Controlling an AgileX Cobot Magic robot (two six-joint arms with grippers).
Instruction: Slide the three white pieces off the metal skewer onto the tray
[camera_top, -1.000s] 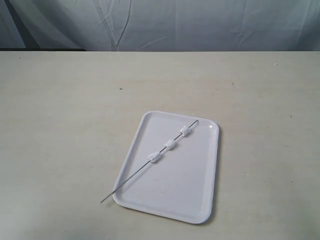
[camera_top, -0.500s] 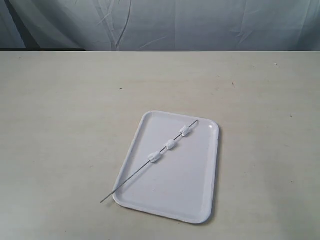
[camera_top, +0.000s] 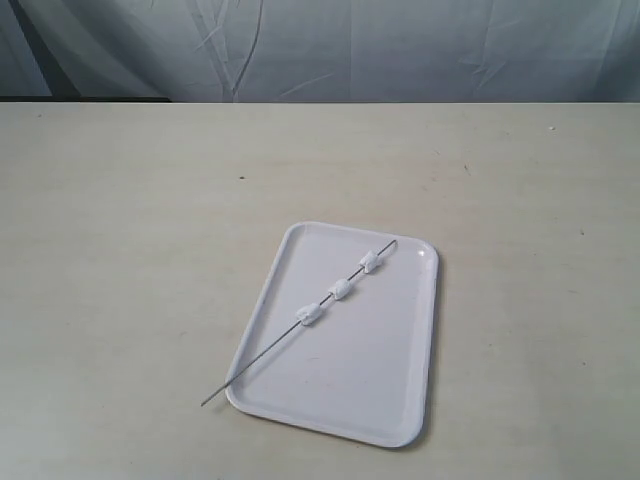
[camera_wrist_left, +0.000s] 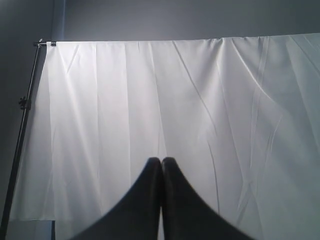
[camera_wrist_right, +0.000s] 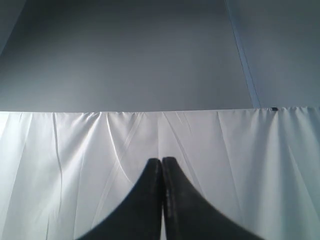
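The white tray (camera_top: 350, 385) lies on the table, right of centre and near the front. Across it runs the thin metal skewer (camera_top: 255, 361), slanting from the tray's far right corner to past its front left edge. Three white pieces are threaded on the skewer: one (camera_top: 372, 262), one (camera_top: 341, 290) and one (camera_top: 309, 313). No arm or gripper shows in the exterior view. My left gripper (camera_wrist_left: 161, 161) is shut and empty, facing a white curtain. My right gripper (camera_wrist_right: 161, 160) is also shut and empty, facing the same kind of curtain.
The pale table (camera_top: 130, 240) stretches wide around the tray. A draped white curtain (camera_top: 400, 50) hangs behind its far edge. A dark stand pole (camera_wrist_left: 22, 130) holds the curtain's edge in the left wrist view.
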